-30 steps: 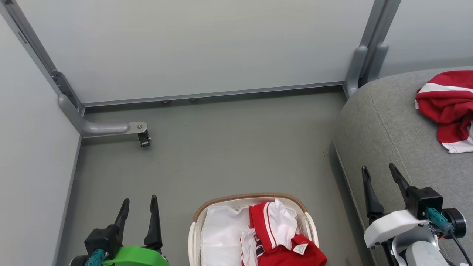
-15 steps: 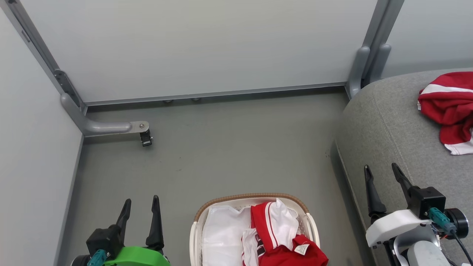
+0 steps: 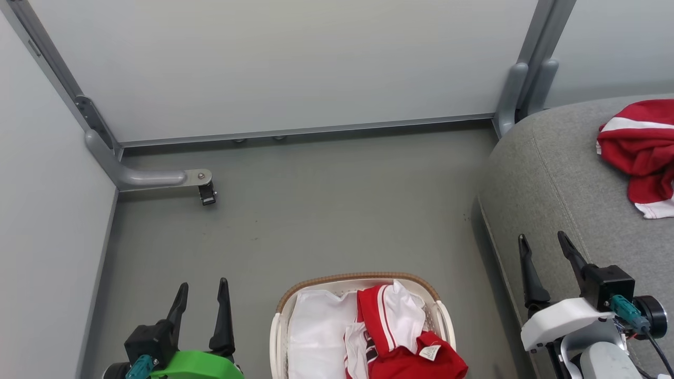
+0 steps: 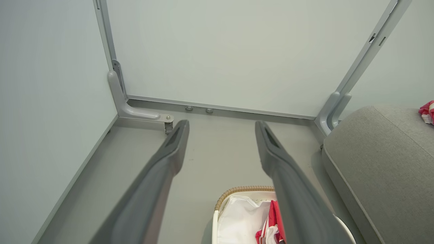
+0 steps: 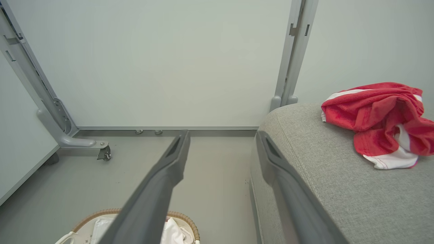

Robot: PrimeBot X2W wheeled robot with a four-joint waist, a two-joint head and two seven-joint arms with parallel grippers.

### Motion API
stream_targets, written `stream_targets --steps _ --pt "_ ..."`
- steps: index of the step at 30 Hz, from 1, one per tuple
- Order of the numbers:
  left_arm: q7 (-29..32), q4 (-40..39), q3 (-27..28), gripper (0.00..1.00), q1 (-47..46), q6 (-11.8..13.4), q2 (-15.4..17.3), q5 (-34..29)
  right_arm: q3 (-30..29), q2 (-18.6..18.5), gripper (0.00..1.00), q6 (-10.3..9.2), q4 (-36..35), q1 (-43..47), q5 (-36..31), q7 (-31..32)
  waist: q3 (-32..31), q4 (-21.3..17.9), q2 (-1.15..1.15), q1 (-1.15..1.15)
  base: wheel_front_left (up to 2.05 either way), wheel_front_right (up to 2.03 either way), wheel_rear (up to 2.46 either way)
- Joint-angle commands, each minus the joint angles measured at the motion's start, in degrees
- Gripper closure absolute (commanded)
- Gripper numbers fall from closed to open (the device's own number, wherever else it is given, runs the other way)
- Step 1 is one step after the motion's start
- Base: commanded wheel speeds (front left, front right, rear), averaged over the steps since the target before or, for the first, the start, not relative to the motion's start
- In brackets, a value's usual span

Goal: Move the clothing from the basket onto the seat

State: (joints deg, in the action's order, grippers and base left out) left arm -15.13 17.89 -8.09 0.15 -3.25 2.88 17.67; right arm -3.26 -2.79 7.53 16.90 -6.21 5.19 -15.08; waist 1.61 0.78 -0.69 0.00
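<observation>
The left gripper (image 3: 202, 283) sits low at the lower left of the head view, fingers spread, pointing up the view, holding nothing. The right gripper (image 3: 541, 236) sits at the lower right, fingers likewise spread and empty, its tips over the near edge of the seat (image 3: 553, 173). The basket (image 3: 358, 277) stands on the floor (image 3: 326, 210) between the two grippers, apart from both. Red and white clothing (image 3: 392, 331) lies in its right half, beside a white liner (image 3: 316, 331). A second red garment (image 3: 634, 147) lies crumpled on the seat, well beyond the right gripper's fingertips.
</observation>
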Motion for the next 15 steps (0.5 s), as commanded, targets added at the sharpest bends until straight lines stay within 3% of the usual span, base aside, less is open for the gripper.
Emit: stream_targets --steps 1,11,15 --pt "-0.03 -0.03 -0.40 0.00 -0.80 0.01 0.02 0.09 -0.17 -0.20 0.00 -0.08 -0.42 -0.32 0.23 -0.14 0.66 -0.11 0.69 0.00 0.00 0.00 0.00" --pt "-0.02 3.13 -5.03 0.00 -9.22 -2.53 0.03 -2.68 -2.71 -0.19 0.00 -0.08 -2.58 -4.12 -1.70 -0.14 7.54 -1.33 0.69 0.00 0.00 0.00 0.00" --pt "0.00 8.02 -10.88 0.00 -15.04 -3.56 0.04 -2.69 -5.13 -0.20 0.00 -0.08 -3.91 -6.38 -2.00 -0.14 11.86 -2.27 0.69 0.00 0.00 0.00 0.00"
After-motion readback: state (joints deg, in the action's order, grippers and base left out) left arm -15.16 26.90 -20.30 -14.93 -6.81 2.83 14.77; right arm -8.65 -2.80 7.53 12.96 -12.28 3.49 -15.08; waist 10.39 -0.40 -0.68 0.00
